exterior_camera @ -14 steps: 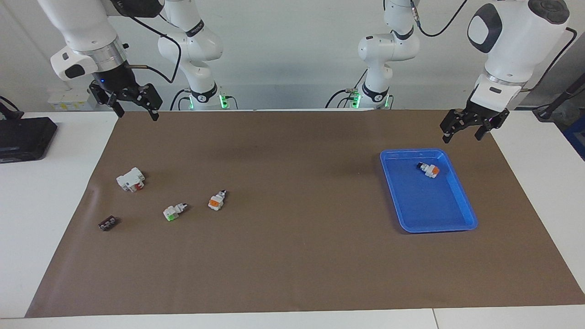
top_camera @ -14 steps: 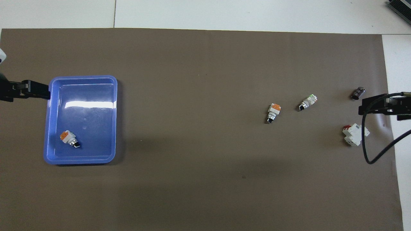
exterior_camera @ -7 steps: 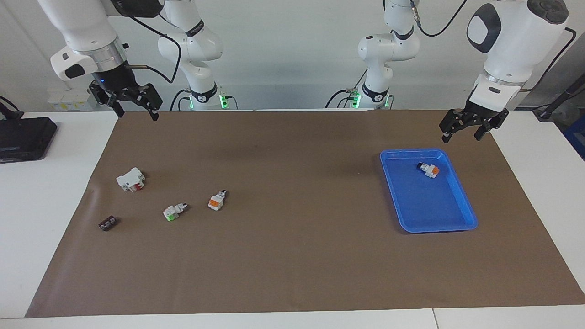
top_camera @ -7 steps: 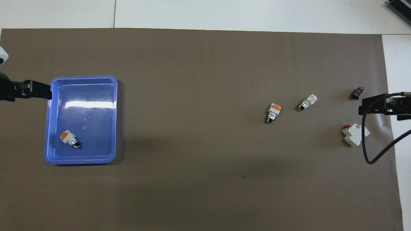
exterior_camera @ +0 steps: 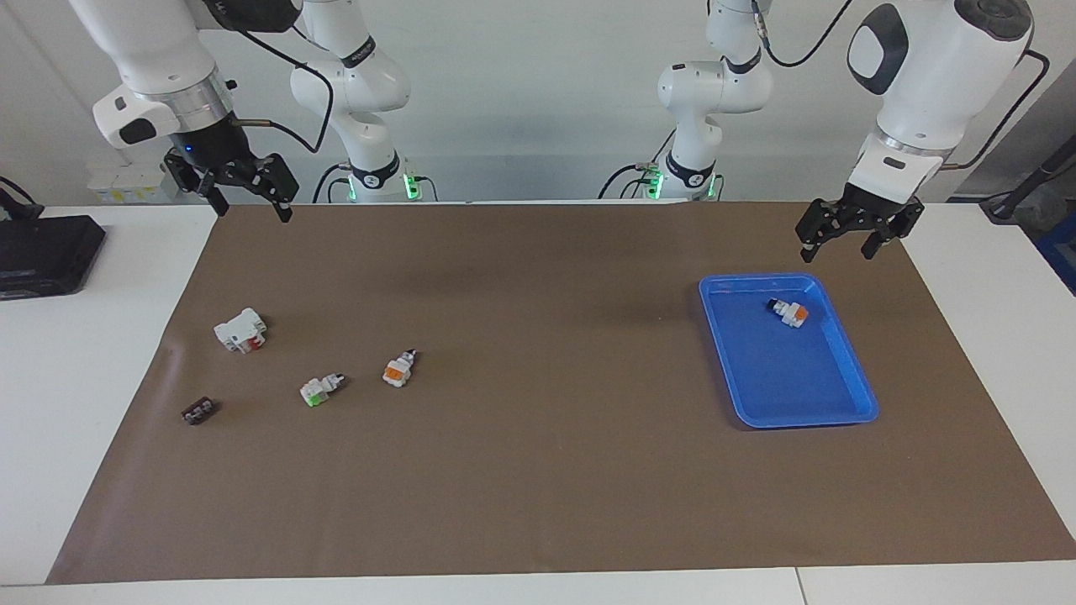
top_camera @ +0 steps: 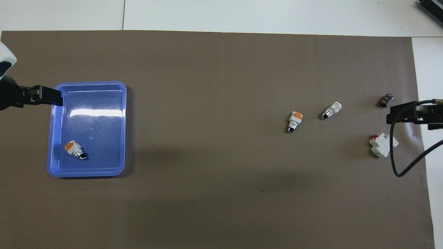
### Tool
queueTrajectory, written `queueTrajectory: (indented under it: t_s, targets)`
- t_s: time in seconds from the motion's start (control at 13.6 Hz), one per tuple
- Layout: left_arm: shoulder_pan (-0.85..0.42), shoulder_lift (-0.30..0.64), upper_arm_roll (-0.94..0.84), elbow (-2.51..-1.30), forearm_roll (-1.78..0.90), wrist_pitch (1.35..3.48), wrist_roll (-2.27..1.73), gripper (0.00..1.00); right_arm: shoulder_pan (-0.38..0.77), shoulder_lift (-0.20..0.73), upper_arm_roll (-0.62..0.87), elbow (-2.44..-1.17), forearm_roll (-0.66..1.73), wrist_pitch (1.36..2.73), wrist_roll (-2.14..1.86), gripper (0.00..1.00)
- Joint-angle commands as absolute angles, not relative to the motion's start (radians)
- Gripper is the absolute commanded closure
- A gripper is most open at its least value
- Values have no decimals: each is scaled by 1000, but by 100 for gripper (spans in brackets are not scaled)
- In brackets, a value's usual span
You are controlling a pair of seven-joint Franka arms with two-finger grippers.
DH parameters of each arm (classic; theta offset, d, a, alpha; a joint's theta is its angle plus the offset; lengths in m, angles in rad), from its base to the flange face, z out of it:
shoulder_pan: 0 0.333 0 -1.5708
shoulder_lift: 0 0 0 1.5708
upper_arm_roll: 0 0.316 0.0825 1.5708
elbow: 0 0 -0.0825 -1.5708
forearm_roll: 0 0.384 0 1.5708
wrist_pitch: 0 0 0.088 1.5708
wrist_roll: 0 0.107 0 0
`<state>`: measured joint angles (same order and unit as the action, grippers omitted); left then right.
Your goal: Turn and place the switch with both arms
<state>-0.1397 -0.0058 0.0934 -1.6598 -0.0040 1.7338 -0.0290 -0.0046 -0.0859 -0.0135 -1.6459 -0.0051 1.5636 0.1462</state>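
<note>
Two switches lie on the brown mat toward the right arm's end: one orange-faced (exterior_camera: 397,370) (top_camera: 294,120), one green-faced (exterior_camera: 319,389) (top_camera: 332,110), each white with a black-tipped stem. A third switch (exterior_camera: 788,312) (top_camera: 74,149), orange-faced, lies in the blue tray (exterior_camera: 870,413) (top_camera: 90,83). My left gripper (exterior_camera: 836,249) (top_camera: 46,100) hangs open and empty in the air over the tray's outer rim. My right gripper (exterior_camera: 252,212) (top_camera: 396,116) waits open and empty, raised over the mat's edge at its own end.
A white block with a red part (exterior_camera: 240,329) (top_camera: 382,144) and a small dark piece (exterior_camera: 198,411) (top_camera: 385,100) lie near the two switches. A black box (exterior_camera: 42,252) sits on the white table past the mat. The right arm's cable (top_camera: 398,162) loops over the block.
My left gripper has drifted a little toward the tray, its tip now over the rim. The right arm and all the parts have stayed put.
</note>
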Motion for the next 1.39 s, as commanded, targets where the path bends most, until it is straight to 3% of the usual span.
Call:
queueTrajectory:
  t_s: [0.0, 0.81, 0.95, 1.17, 1.32]
  targets:
    - [-221, -5, 184, -1640, -26, 1724, -23, 0, -17, -100, -9, -1658, 12, 1554, 124, 0]
    - [-92, 5, 61, -1626, -11, 1642, -2, 0, -17, -100, -9, -1658, 12, 1554, 124, 0]
    - [-89, 29, 60, -1586, -12, 1586, -2, 0, -17, -100, -9, -1658, 14, 1554, 124, 0]
    - [-91, 141, 57, -1427, -21, 1456, 0, 0, -17, -100, -9, -1658, 14, 1554, 126, 0]
    - [-89, 147, 57, -1414, -25, 1440, 0, 0, -17, -100, -9, -1658, 14, 1554, 124, 0]
